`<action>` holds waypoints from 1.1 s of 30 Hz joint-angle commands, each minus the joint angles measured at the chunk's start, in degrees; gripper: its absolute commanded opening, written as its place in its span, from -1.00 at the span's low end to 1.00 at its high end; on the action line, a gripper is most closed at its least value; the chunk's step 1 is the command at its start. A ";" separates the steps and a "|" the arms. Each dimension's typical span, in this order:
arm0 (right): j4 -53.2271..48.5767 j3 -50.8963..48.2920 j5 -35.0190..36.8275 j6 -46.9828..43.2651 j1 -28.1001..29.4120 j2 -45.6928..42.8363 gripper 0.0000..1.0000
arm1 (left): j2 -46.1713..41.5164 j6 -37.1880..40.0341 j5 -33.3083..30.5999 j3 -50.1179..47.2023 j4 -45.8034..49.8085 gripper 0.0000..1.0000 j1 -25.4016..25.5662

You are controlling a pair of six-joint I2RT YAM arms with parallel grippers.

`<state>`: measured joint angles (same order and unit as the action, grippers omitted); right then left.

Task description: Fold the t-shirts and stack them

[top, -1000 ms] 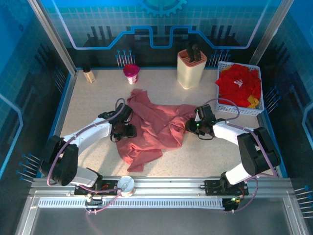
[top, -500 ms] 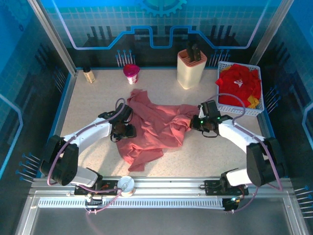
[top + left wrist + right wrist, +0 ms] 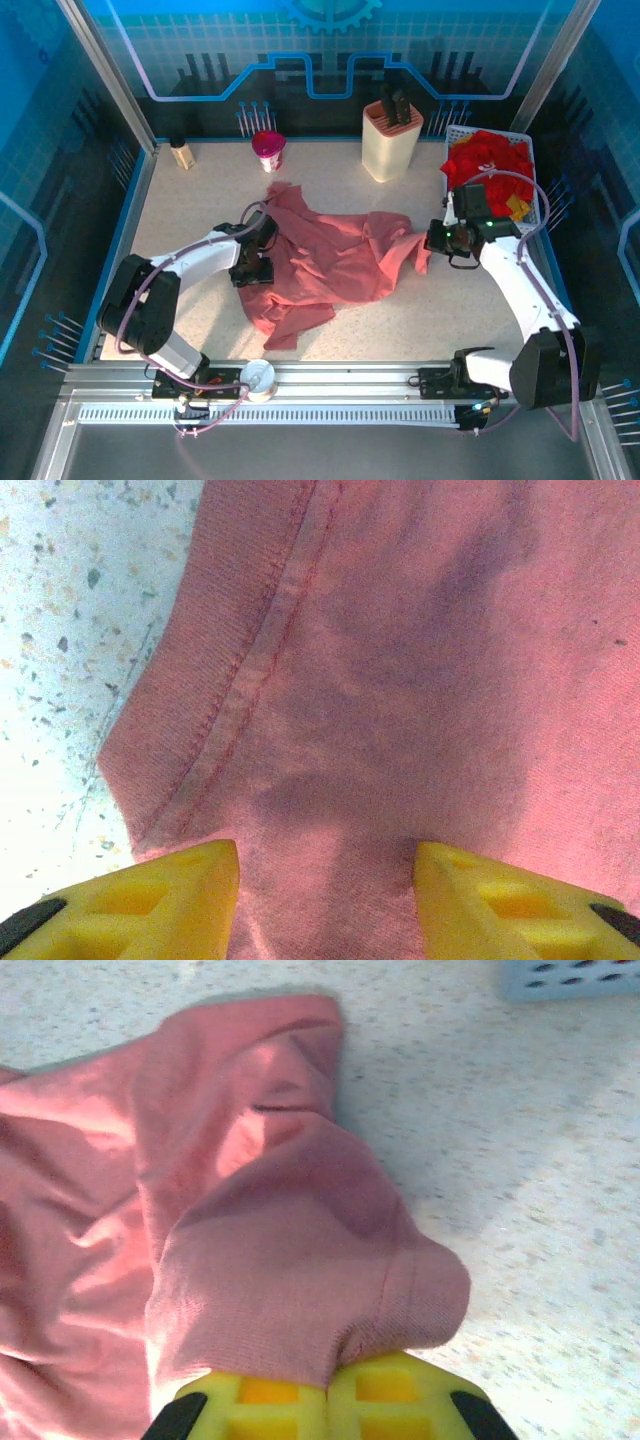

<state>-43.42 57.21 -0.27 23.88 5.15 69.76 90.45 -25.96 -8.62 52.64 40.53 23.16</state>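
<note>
A dusty pink t-shirt lies crumpled in the middle of the table. My right gripper is shut on its right end, which is stretched out toward the basket. In the right wrist view, the pink cloth bunches over my right gripper, pinched between its closed yellow fingers. My left gripper rests on the shirt's left side. In the left wrist view it stands open, with the pink cloth lying flat between the yellow fingers and a stitched hem ahead of them to the left. Red t-shirts with a bit of yellow fill the basket.
The white mesh basket stands at the back right, close to my right gripper; its corner shows in the right wrist view. A cream knife block, a pink cup and a small bottle line the back. A tape roll sits at the near rail.
My right gripper has closed on the pink shirt's right end and moved right toward the basket, drawing the cloth out. The left gripper has shifted slightly on the shirt.
</note>
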 commanded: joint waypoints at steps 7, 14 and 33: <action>-11.60 4.75 9.23 -5.58 -1.25 -0.75 -1.00 | 2.62 3.12 -2.35 3.58 3.72 0.00 -0.71; -7.25 -1.37 12.12 0.35 -1.76 -6.61 -1.00 | 2.44 3.24 -2.81 5.43 6.45 0.00 -1.28; 4.59 -12.16 2.04 3.90 -1.71 -8.92 0.68 | -12.47 -8.46 11.38 -4.13 12.18 0.03 2.77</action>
<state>-42.59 46.09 5.82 28.05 3.31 60.99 79.26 -29.43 -0.82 52.05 53.47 25.58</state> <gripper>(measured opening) 0.829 0.514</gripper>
